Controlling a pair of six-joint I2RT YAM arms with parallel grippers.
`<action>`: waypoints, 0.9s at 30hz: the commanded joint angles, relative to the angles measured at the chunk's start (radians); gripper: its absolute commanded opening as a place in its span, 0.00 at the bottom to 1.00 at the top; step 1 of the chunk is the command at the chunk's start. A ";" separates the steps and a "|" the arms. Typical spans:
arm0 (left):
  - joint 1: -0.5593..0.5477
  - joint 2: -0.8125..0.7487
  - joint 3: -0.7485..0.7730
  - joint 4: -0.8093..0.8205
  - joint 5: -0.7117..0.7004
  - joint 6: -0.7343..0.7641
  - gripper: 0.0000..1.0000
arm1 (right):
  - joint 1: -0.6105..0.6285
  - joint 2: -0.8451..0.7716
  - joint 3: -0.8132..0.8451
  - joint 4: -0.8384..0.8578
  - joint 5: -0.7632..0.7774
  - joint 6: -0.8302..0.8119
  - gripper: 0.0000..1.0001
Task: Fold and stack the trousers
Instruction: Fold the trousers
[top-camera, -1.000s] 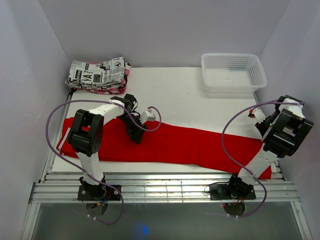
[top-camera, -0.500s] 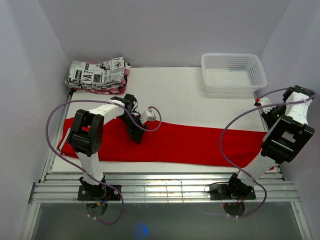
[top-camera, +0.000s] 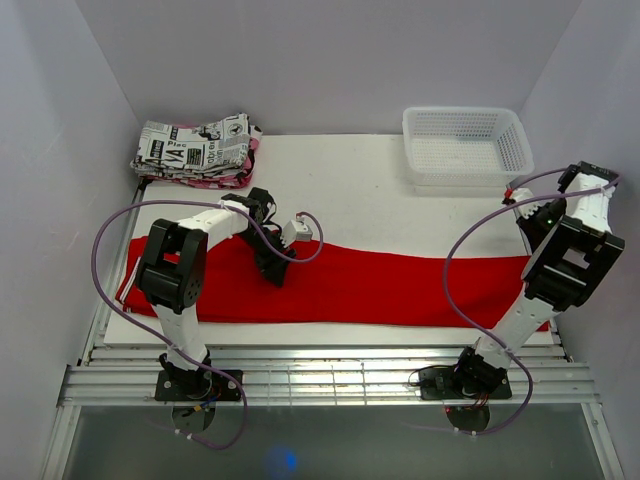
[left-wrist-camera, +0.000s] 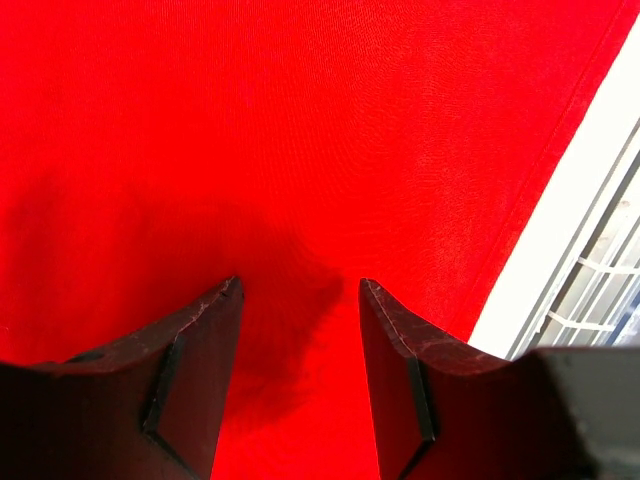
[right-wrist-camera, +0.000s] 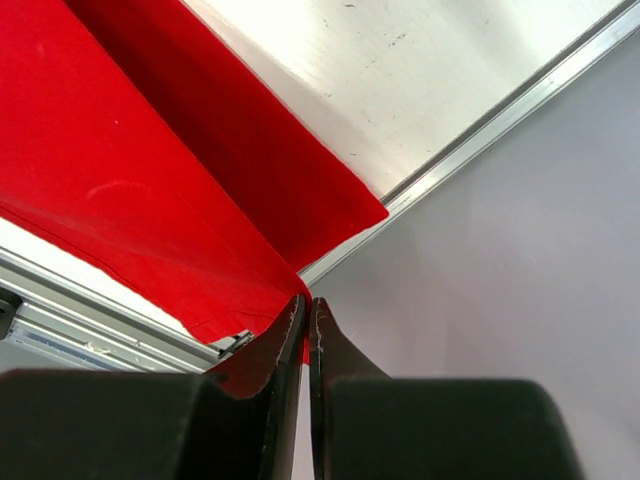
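Observation:
The red trousers (top-camera: 350, 285) lie stretched across the front of the white table, nearly its full width. My left gripper (top-camera: 272, 262) is open and sits low over the cloth near its left part; the left wrist view shows both fingers spread with red fabric (left-wrist-camera: 300, 150) between and beyond them. My right gripper (top-camera: 530, 232) is at the far right by the wall, shut on the trousers' right end; in the right wrist view (right-wrist-camera: 305, 305) the closed fingers pinch the red cloth (right-wrist-camera: 130, 190), which hangs lifted from them toward the table.
A folded black-and-white newspaper-print garment (top-camera: 195, 150) lies at the back left corner. A white mesh basket (top-camera: 465, 145) stands at the back right. The side wall (right-wrist-camera: 520, 250) is close to my right gripper. Metal rails (top-camera: 320, 375) run along the table's front edge.
My right gripper has lifted the trousers' right end and drawn it back toward the far right, pulling the cloth off the front right corner. The left arm has stayed put.

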 joint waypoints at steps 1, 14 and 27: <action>0.000 -0.017 -0.026 0.014 -0.010 0.007 0.61 | 0.007 -0.084 -0.009 -0.060 0.028 -0.198 0.08; 0.000 -0.006 -0.003 0.014 -0.008 -0.006 0.63 | 0.007 0.012 -0.079 0.035 0.131 -0.090 0.08; 0.087 -0.190 0.205 0.059 0.023 -0.314 0.70 | 0.064 0.069 -0.050 0.194 0.163 0.029 0.73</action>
